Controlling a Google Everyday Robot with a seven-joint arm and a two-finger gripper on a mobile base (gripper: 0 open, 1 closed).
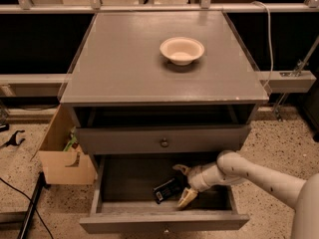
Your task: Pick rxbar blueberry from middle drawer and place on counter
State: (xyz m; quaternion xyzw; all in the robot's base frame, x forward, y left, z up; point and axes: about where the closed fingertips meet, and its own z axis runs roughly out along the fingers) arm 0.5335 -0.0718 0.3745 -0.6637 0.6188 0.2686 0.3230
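- The gripper (pixel 184 184) sits low inside the open middle drawer (pixel 149 222), toward its right half, at the end of a smooth, pale, tubular arm (pixel 259 176) that reaches in from the near right.
- Its fingers (pixel 188 198) are spread wide apart: one dull tan finger points far-left and the other, a paler yellowish one, angles down toward the drawer's front board.
- The rxbar blueberry (pixel 168 189) lies flat on the drawer's dark floor, just left of the gripper. It is a small, dark, rectangular wrapper with a pale patch at its near-left end, turned on a diagonal.
- The bar's right end appears to reach into the gap between the fingers. Whether either finger touches it is hard to tell, and the bar is not lifted.
- The middle drawer is pulled out toward the viewer. It is shallow, with low grey side walls and a plain, matte grey front board.
- Above it is a shut drawer front (pixel 124 141) with a small round metal knob (pixel 163 143) at its centre.
- The counter (pixel 119 63) is a broad, flat, slightly glossy grey surface. It carries a shallow round cream bowl (pixel 182 50) toward its far right.
- An open brown cardboard box (pixel 62 163) stands on the speckled floor (pixel 25 148), just left of the cabinet.
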